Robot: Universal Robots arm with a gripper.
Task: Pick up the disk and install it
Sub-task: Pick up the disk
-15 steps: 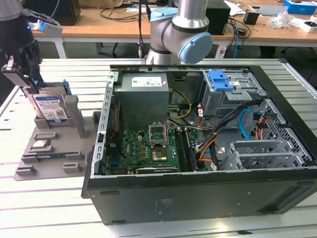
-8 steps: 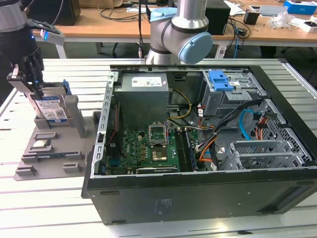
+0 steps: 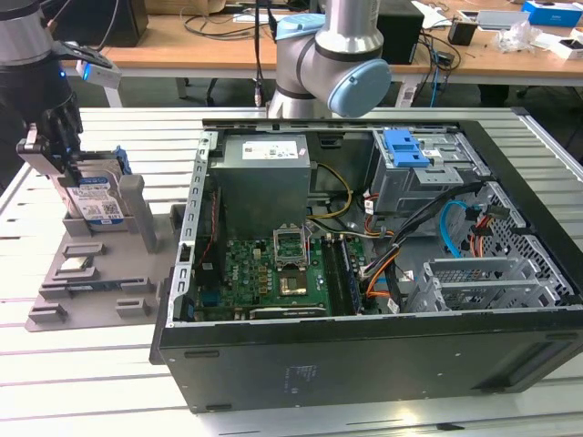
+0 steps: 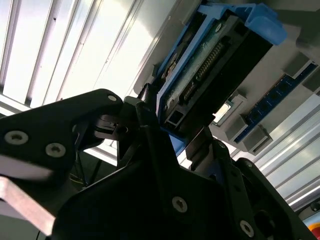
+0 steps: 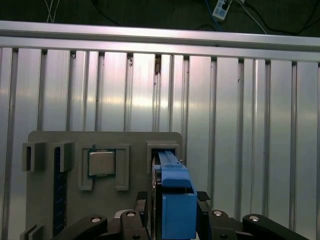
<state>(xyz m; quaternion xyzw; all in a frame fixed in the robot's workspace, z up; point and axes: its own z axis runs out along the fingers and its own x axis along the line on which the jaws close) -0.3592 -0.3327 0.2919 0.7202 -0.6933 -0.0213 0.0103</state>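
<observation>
Two black fingers (image 4: pixel 147 132) of my gripper (image 5: pixel 175 202) sit open on opposite sides of the disk (image 5: pixel 172 170), so the hand is around it but not yet clamped on it. In the first wrist view I look straight along the drive's thin edge. The glossy blue plastic bracket sits in the gap between the pads, and its ridged rail runs away from me.

The second wrist view shows the drive's (image 4: pixel 210 60) other broad side. It has a green circuit board with a row of small metal pins, framed by the same blue plastic.

In the exterior view the disk (image 3: pixel 94 200) stands on edge in a slot of the grey fixture plate (image 3: pixel 100 291). Its long axis is near upright and leans a little, and the white-and-blue label faces the camera. The gripper (image 3: pixel 62 164) is around it at the upper end, not yet closed. The lower end is still in the slot.

The fixture is matt grey plastic with blocky raised pockets. One pocket holds a square processor chip (image 5: pixel 102 163) with a dull silver lid. The plate lies flat on the ribbed aluminium table (image 3: pixel 91 382).

Beyond the fixture, toward the exterior view's right, the black computer case (image 3: pixel 364 364) lies on its side, open. It shows a green motherboard (image 3: pixel 264 269), a grey metal power supply box (image 3: pixel 264 177), a perforated steel drive cage (image 3: pixel 483 282) and a bright-blue latch piece (image 3: pixel 405 146).

Behind the case rises the arm's silver-and-pale-blue base joint (image 3: pixel 328 55), and beyond that a wooden bench (image 3: pixel 182 55).
</observation>
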